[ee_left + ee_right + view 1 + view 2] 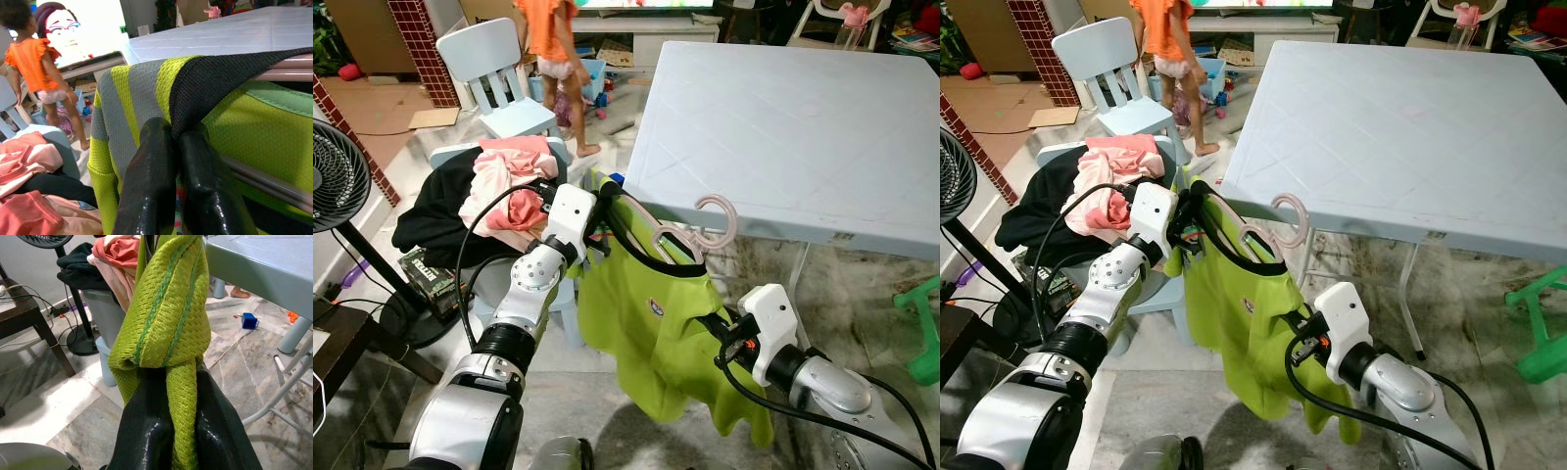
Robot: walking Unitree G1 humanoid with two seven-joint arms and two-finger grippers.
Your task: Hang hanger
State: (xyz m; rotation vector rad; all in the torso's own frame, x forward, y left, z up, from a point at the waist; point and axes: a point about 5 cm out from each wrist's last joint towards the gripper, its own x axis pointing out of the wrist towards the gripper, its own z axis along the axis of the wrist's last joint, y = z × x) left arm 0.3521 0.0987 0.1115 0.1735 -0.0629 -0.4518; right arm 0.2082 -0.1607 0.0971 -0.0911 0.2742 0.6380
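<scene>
Left gripper (pixel 599 217) fingers pinched shirt (pixel 656 333) collar at pink hanger (pixel 700 230) | right gripper (pixel 713 328) fingers clamped lower fabric, spreading it | held beside surface (pixel 783 127), hook free for hanging

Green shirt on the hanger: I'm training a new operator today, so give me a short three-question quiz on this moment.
1. True or false: the green shirt lies flat on the pale blue table.
2. What is the left gripper shut on?
A. the shirt's black collar
B. the hanger's pink hook
C. the fan
3. Which gripper pinches the shirt's lower fabric?

Key:
1. False; it hangs on the hanger, held beside the table.
2. A
3. The right gripper.
</scene>
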